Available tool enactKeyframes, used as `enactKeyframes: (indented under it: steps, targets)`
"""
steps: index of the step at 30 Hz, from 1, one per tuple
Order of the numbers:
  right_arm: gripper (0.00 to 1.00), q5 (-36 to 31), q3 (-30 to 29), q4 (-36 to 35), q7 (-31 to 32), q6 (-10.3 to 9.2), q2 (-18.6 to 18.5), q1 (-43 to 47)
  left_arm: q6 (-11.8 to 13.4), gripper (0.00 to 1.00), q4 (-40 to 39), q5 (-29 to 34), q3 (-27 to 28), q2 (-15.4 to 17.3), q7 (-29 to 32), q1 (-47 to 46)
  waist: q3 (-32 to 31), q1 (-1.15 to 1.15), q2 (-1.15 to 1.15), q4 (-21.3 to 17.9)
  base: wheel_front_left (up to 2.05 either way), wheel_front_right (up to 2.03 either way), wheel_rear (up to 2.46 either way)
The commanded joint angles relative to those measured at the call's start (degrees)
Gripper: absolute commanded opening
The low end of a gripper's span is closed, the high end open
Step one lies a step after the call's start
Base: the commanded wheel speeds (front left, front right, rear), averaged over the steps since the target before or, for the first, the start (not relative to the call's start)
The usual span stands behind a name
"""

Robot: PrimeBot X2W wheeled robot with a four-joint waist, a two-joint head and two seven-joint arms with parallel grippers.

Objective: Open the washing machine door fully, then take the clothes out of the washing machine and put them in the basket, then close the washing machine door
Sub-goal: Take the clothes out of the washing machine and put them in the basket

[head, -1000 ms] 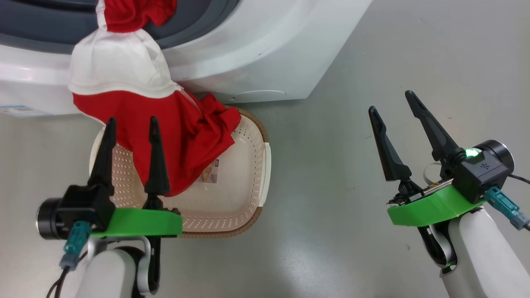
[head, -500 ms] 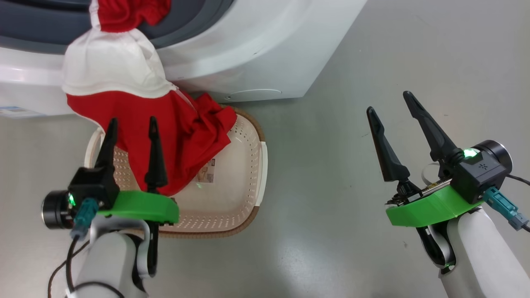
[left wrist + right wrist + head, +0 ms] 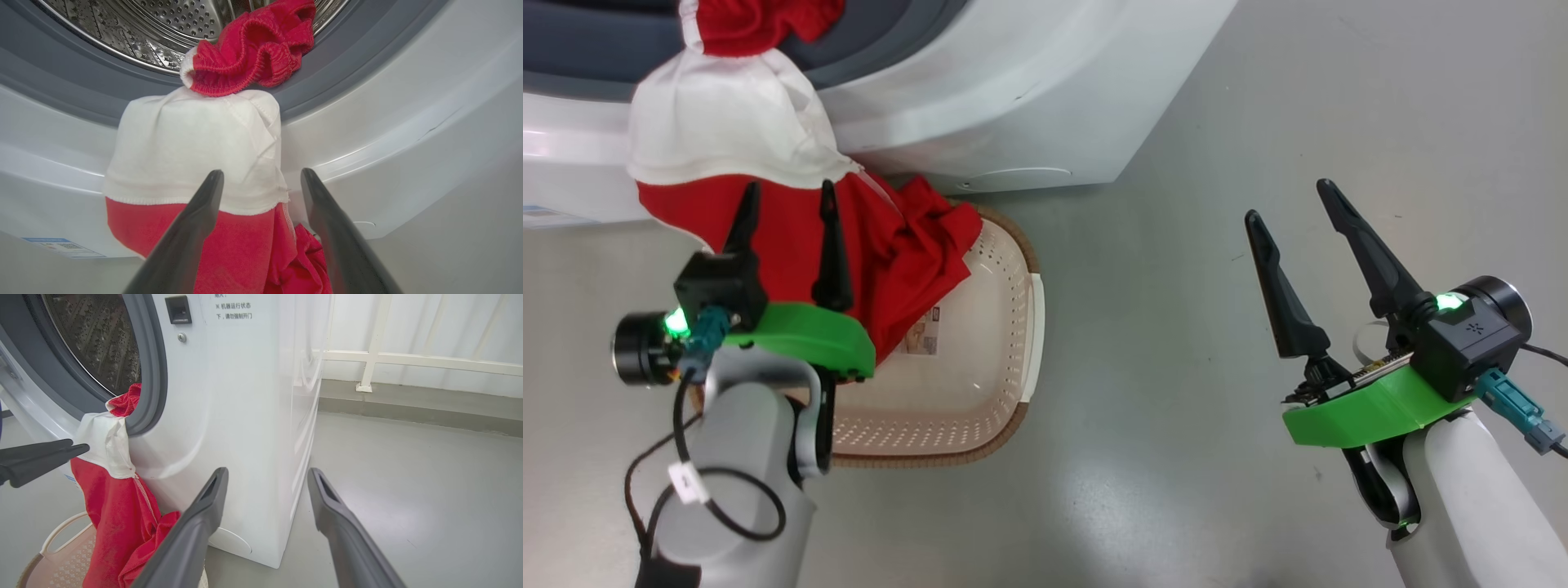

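The white washing machine (image 3: 1029,82) stands at the top of the head view, its steel drum (image 3: 122,24) open; the washing machine door is out of view. Red and white clothes (image 3: 907,245) hang from the drum's grey ring down the front, and their lower end rests in the cream basket (image 3: 1033,327) on the floor below. My left gripper (image 3: 786,196) is open, with its fingers just in front of the hanging clothes (image 3: 196,143) at the white band. My right gripper (image 3: 1290,204) is open over bare floor to the right of the machine, holding nothing.
A small blue label (image 3: 61,247) is stuck low on the machine's front. Grey floor (image 3: 1176,367) runs to the right of the basket and machine. The right wrist view shows a white railing (image 3: 408,359) and a curtain behind the machine.
My left gripper has moved forward and down over the basket, towards the hanging clothes. The head camera has shifted slightly. The right arm has stayed where it was.
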Motion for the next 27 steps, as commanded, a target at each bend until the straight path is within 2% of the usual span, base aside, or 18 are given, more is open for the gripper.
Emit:
enactKeyframes:
  steps: [1, 17, 27]
  targets:
    - [1.00, 0.3, 1.3, -1.3, -0.4, 0.28, 0.3, 0.4, -0.2, 1.00, -0.2, -0.4, 1.3, 1.0, -0.5, -0.9, 0.1, 0.00, 0.00, -0.1, 0.00, 0.00, 0.00]
    - [1.00, 2.4, 1.7, -1.3, -0.4, 0.28, 0.6, -0.8, -0.6, 1.00, 16.5, -0.6, 1.9, 1.7, -1.7, -13.2, 1.6, 0.00, 0.00, -1.1, 0.00, 0.00, 0.00]
    - [1.00, 3.5, 2.2, -1.7, -0.4, 0.28, 0.1, -1.3, -0.6, 1.00, 22.5, -0.6, 2.9, 2.4, -1.8, -19.3, 2.8, 0.00, 0.00, -1.6, 0.00, 0.00, 0.00]
